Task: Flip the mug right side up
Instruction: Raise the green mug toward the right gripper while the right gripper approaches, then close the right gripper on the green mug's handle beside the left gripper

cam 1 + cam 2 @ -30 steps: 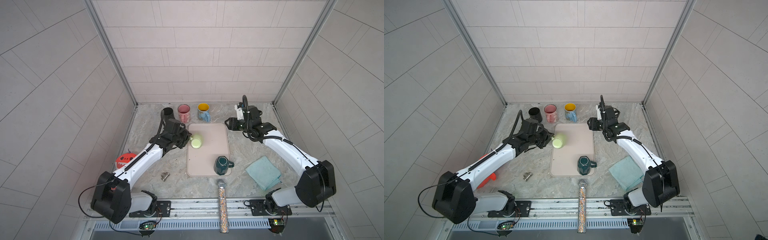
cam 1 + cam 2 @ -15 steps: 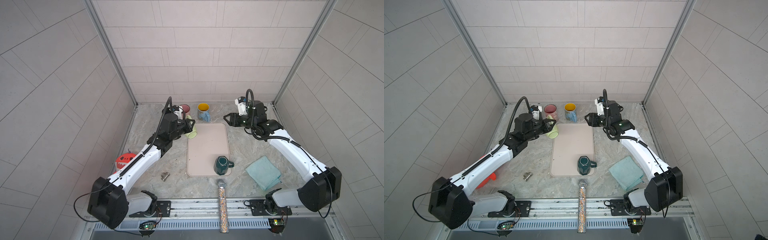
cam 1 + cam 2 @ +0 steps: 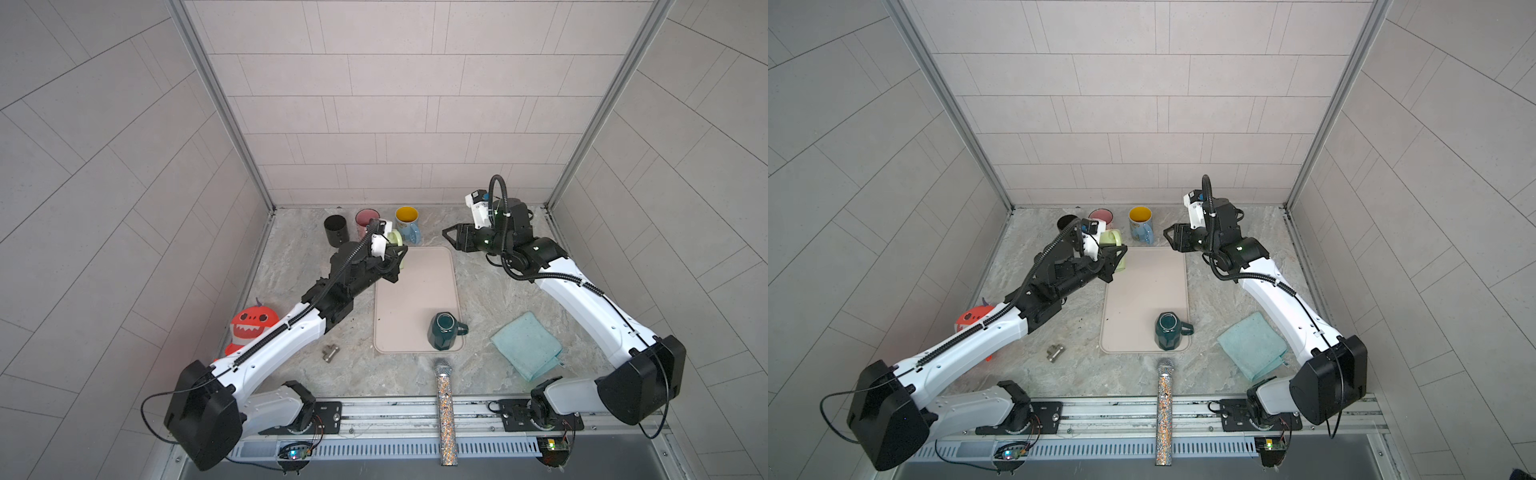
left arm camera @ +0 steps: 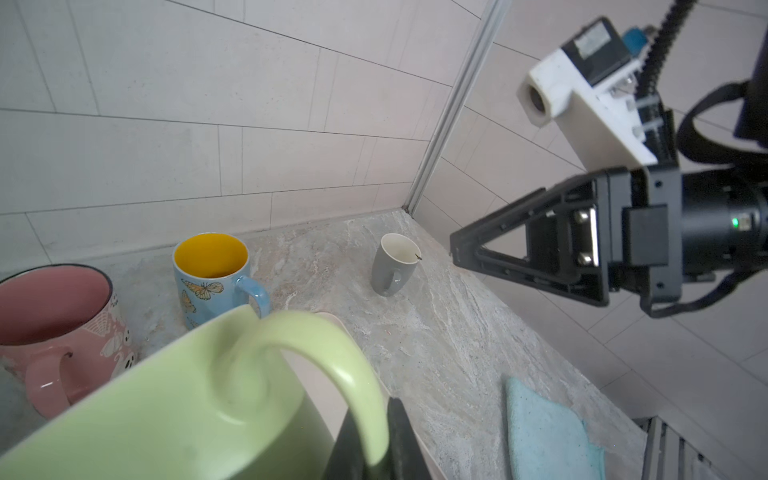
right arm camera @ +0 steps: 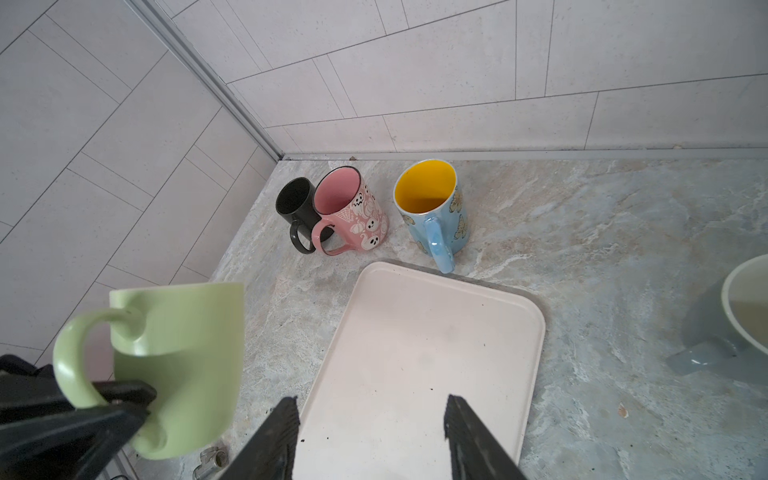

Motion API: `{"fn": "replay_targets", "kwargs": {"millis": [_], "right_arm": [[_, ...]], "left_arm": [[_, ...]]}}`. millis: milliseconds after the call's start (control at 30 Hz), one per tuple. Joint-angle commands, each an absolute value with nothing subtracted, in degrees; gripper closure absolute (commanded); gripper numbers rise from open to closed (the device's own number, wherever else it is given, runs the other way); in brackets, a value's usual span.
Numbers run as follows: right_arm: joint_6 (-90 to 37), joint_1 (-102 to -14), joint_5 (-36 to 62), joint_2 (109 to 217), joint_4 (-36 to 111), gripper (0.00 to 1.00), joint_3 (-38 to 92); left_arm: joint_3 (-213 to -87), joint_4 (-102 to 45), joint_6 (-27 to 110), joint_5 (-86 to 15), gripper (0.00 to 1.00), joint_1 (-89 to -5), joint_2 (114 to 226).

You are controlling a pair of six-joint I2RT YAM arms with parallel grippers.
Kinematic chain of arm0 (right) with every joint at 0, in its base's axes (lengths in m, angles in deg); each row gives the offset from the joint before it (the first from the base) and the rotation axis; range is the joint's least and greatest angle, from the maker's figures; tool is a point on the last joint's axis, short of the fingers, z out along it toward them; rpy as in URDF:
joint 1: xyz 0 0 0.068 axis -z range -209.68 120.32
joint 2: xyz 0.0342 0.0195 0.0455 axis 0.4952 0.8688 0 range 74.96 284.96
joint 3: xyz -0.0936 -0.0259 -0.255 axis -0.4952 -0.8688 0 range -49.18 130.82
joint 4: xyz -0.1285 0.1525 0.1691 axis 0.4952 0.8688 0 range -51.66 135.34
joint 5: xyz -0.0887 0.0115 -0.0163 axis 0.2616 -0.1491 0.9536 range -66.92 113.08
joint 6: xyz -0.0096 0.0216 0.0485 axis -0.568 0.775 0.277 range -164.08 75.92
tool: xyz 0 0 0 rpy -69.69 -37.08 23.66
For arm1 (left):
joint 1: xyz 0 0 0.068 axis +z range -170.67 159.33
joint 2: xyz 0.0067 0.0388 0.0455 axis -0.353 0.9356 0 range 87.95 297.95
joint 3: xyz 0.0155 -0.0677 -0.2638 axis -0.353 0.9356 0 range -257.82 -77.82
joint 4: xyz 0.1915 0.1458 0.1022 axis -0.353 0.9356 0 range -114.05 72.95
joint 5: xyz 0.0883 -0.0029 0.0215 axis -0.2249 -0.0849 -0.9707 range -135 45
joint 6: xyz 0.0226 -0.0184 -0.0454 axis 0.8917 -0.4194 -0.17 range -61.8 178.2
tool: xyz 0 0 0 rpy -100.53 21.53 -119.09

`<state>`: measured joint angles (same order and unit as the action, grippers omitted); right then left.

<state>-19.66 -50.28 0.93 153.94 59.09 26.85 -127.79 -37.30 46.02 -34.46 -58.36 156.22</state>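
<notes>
Green mug (image 5: 183, 357) hangs by its handle from the left gripper (image 5: 147, 402), whose fingers (image 5: 124, 390) are pinched tight on the loop, nothing else touching it. It is raised clear of the worktop (image 3: 291, 249) near the far left corner of the pale tray (image 3: 415, 291), tilted; whether its mouth is turned up yet I cannot tell. Just beyond it, along the worktop's far edge, the black mug (image 5: 297, 203), pink mug (image 5: 353, 212) and blue butterfly mug (image 5: 432, 208) stand mouths up, and a grey mug (image 4: 392, 270) stands toward the far right corner. The right gripper (image 5: 370, 401) hovers over the tray's far end, fingers apart and empty. A dark teal mug (image 3: 442, 334) sits on the tray's near right corner.

Judging by this, the turn is in hand, with the set-down to come. The next move calls for rolling the wrist until the base faces down, lowering onto bare worktop beside the row, then letting go; held by the handle alone, the mug may swing.
</notes>
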Motion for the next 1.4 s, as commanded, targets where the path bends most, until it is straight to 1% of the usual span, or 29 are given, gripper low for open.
{"fn": "replay_targets", "kwargs": {"millis": [0, 133, 200, 333, 500, 667, 733, 867, 1233, 1367], "right_arm": [[-19.05, -50.84, -1.0, 150.96, 56.08, 0.46, 27.31], [-17.27, -52.42, -2.58, 149.51, 50.45, 0.49, 25.29], [-16.68, -52.75, -3.23, 149.49, 49.73, 0.51, 25.35], [-15.08, -53.38, -7.56, 149.78, 48.16, 0.55, 25.32], [-16.28, -54.37, -11.79, 150.54, 49.18, 0.55, 25.7], [-19.54, -55.93, -13.76, 150.63, 52.13, 0.54, 26.32], [-20.85, -56.87, -13.86, 150.62, 53.3, 0.51, 26.33], [-22.03, -58.22, -13.3, 150.57, 53.78, 0.5, 25.99], [-22.92, -59.16, -7.79, 150.8, 52.36, 0.51, 24.57], [-22.63, -59.21, -7.29, 151.12, 51.12, 0.51, 24.44]], "left_arm": [[-127.43, -43.75, 60.39, -40.53, 1.0, -62.27, 154.84], [-125.97, -48.98, 66.67, -47.03, 1.0, -66.6, 157.18], [-125.85, -50.58, 70.26, -52.46, 1.0, -68.79, 158.83], [-124.19, -61.44, 74.32, -61.75, 1.0, -71.46, 161.88], [-124.52, -68.57, 76.22, -65.54, 1.0, -72.34, 164.76], [-125.62, -70.33, 76.71, -65.03, 1.0, -72.44, 165.54], [-126.42, -69.29, 76.13, -63.28, 1.0, -72.39, 165.05], [-126.98, -67.35, 73.54, -60.02, 1.0, -72.35, 163.61], [-128.16, -62.75, 69.63, -54.96, 1.0, -72.26, 160.02], [-128.57, -62.39, 68.86, -53.99, 1.0, -72.26, 159.67]]}}
